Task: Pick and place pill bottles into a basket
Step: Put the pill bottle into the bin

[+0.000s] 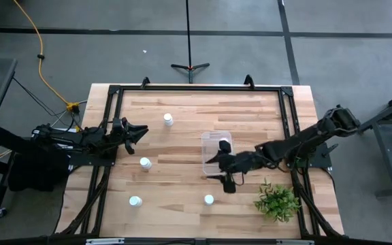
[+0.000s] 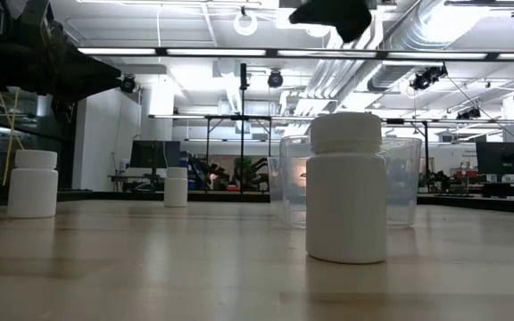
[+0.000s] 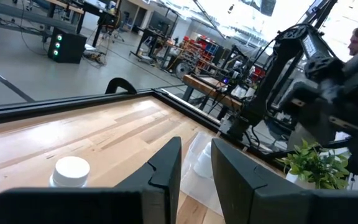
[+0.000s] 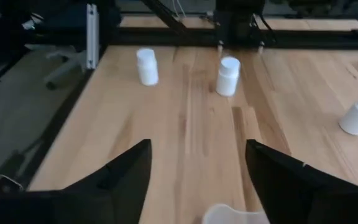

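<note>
No readable text, label, brand, number or sign is showing on anything in these views

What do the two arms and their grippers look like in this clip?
Both arms are dark, nearly black, built of jointed segments. The left arm has black cabling bundled around its base; the right arm is similar. The left gripper has two flat, matte dark fingers with angular, slanted tips. The right gripper has the same wedge-shaped dark fingers. No markings show.
</note>
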`<state>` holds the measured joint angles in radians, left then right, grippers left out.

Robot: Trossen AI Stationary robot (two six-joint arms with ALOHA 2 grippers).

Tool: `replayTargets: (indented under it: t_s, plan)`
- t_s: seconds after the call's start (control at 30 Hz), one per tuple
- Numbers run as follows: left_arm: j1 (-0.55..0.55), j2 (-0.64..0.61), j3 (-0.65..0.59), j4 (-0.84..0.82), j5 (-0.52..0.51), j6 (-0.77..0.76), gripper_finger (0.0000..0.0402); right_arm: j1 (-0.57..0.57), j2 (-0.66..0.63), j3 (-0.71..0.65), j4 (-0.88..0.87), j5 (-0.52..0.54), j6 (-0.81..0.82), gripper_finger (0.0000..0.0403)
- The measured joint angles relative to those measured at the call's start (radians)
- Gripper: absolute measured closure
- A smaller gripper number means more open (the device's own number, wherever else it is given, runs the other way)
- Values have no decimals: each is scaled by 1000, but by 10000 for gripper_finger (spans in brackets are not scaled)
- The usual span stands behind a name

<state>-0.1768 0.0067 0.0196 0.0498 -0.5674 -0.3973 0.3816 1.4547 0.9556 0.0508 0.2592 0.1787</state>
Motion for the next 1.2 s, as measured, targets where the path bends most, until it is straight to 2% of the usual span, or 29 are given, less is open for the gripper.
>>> replayTargets:
  t_s: [0.17, 0.3, 0.47, 0.73, 1.03, 1.2]
  plan:
    - [0, 0, 0, -1, 1, 0, 277, 71, 46, 83, -31, 31, 4, 100]
    - [0, 0, 0, 0, 2, -4, 277, 117, 109, 175, -131, 30, 6, 84]
    - [0, 0, 0, -3, 2, -3, 277, 167, 177, 243, -209, 24, 62, 83]
    - [0, 0, 0, -4, 1, 6, 277, 225, 269, 258, -263, 23, 86, 86]
    - [0, 0, 0, -3, -1, 10, 277, 212, 344, 257, -266, 30, 184, 86]
    - [0, 0, 0, -3, -1, 11, 277, 206, 348, 257, -272, 23, 170, 86]
